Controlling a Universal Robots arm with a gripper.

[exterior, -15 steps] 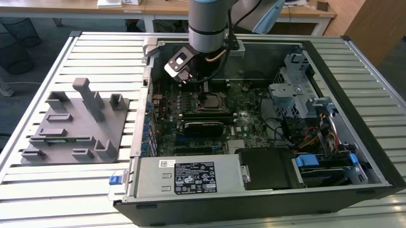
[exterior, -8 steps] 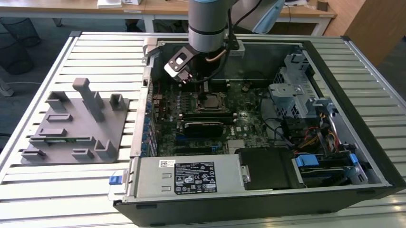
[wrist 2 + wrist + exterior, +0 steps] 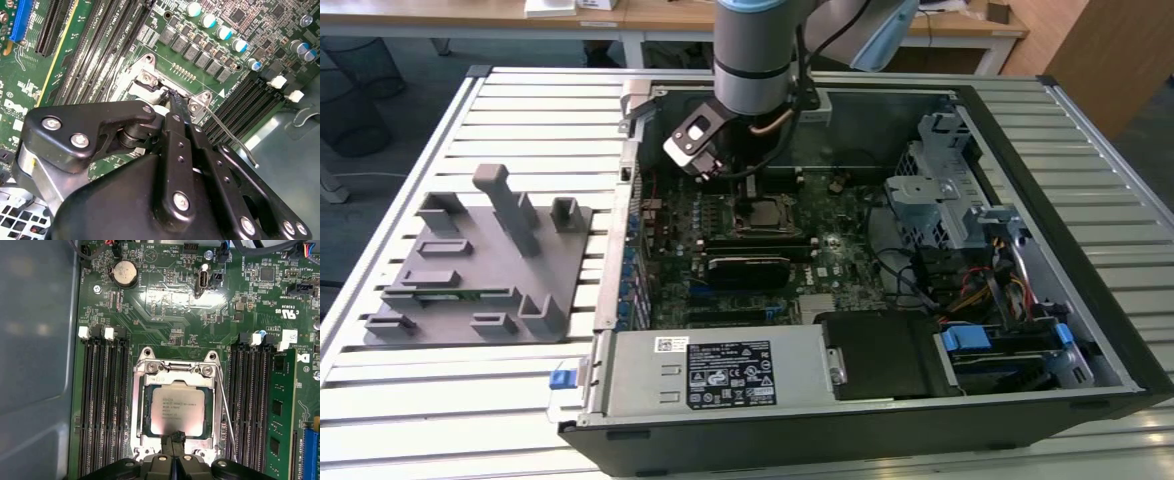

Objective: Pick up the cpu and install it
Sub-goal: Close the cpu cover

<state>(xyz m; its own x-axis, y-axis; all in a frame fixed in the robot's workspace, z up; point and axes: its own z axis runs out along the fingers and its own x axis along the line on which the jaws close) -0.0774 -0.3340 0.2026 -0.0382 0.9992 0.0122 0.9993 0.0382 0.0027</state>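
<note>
Cpu [image 3: 177,411] seated in socket [image 3: 138,410]; closed tool [image 3: 173,436] at its edge.

An open black computer case [image 3: 854,440] lies on a slatted table [image 3: 520,110], its green motherboard [image 3: 841,205] exposed, with a grey plastic fixture [image 3: 467,290] at the exterior view's left and a power supply [image 3: 707,370] low in frame.

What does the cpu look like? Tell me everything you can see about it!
The cpu is a flat square chip with a shiny silver-grey metal top that has small print on it. It lies flat in its socket on the green board, with a silver metal frame around it and dark memory slots on either side. The gripper, fingers shut together, sits at the middle of one edge; whether it touches the chip cannot be told.
</note>
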